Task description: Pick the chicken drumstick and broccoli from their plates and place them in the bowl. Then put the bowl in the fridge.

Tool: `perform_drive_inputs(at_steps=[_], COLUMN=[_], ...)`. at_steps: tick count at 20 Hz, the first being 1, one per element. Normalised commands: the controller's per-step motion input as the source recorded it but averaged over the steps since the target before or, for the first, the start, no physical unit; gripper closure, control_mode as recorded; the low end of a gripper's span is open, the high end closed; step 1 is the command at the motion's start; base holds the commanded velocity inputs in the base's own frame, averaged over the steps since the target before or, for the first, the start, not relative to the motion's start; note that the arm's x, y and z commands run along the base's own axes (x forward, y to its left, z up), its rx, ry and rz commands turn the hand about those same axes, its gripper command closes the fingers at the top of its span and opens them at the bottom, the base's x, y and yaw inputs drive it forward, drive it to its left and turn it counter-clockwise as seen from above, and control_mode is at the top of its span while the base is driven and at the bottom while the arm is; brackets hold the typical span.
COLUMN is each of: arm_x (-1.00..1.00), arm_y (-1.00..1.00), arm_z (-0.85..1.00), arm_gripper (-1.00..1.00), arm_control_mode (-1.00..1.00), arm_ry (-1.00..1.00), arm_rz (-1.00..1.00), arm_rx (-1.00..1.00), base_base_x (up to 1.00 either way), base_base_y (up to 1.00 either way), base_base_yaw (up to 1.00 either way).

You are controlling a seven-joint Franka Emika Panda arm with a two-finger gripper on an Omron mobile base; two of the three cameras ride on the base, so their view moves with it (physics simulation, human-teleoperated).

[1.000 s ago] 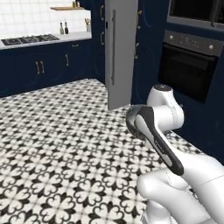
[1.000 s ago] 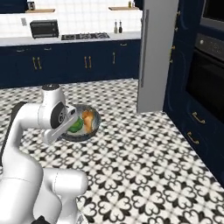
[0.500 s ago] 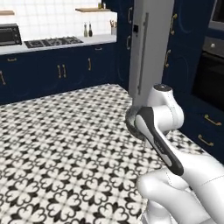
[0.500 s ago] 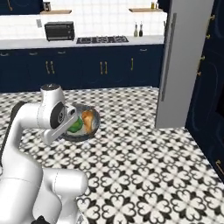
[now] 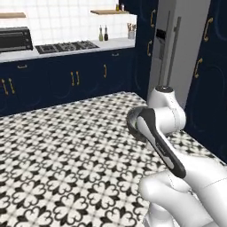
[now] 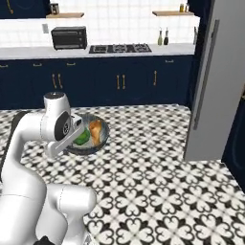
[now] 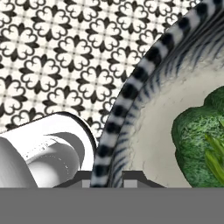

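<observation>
My gripper (image 6: 75,136) is shut on the left rim of the bowl (image 6: 99,145) and holds it up over the floor in the right base view. Inside the bowl lie the golden-brown chicken drumstick (image 6: 97,130) and the green broccoli (image 6: 82,137). In the hand view the striped dark rim of the bowl (image 7: 131,92) runs down between the fingertips of the gripper (image 7: 107,178), with the broccoli (image 7: 197,131) on the pale inside. The grey fridge (image 6: 215,95) stands at the right with one door open, and its black dispenser panel shows on the fridge (image 5: 177,57) in the left base view. The plates are out of view.
Navy cabinets with gold handles (image 6: 119,81) run along the back wall under a white counter with a stove (image 6: 117,48), a black toaster oven (image 6: 69,37) and bottles (image 6: 162,37). A patterned black-and-white floor (image 6: 158,182) lies open between me and the fridge.
Both base views have swung, so the camera moved: the fridge now sits further right and more of the back counter shows. The bowl stays the same in my grip.
</observation>
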Motion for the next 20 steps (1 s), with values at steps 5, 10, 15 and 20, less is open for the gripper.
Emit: perform_drive_inputs(at_steps=[5,10,15,20], arm_x=[0.00,0.00,0.00,0.00], arm_y=[0.00,0.00,0.00,0.00], arm_z=[0.00,0.00,0.00,0.00], arm_gripper=[1.00,1.00,1.00,1.00], arm_control_mode=[1.00,1.00,1.00,1.00], arm_ry=[0.00,0.00,0.00,0.00], arm_rz=[0.00,0.00,0.00,0.00], arm_rx=[0.00,0.00,0.00,0.00], base_base_x=[1.00,1.00,1.00,1.00], base_base_y=[0.83,0.83,0.79,0.85], base_base_yaw=[0.00,0.00,-0.05,-0.34])
